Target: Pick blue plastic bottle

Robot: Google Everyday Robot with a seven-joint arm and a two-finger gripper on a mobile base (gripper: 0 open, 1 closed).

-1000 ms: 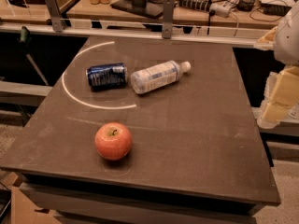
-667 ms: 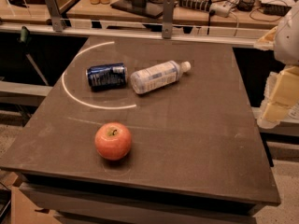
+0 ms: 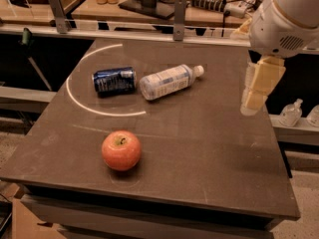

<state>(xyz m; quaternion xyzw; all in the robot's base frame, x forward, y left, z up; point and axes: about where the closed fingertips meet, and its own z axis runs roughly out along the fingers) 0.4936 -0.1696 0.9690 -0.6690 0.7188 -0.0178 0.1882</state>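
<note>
The blue plastic bottle (image 3: 167,81) lies on its side at the back middle of the dark table (image 3: 209,153). It is clear with a pale bluish-white label, and its white cap points right. My gripper (image 3: 255,99) hangs from the white arm above the table's right edge, pointing down. It is to the right of the bottle and well apart from it, holding nothing.
A crushed dark blue can (image 3: 113,80) lies just left of the bottle, nearly touching it. A red apple (image 3: 121,150) sits at the front left. A white arc is marked on the table. Small clear bottles (image 3: 290,114) stand on a shelf to the right. A cluttered bench runs behind.
My arm and gripper have moved left, from beyond the table's right edge to above that edge, closer to the bottle. The bottle, can and apple have not moved.
</note>
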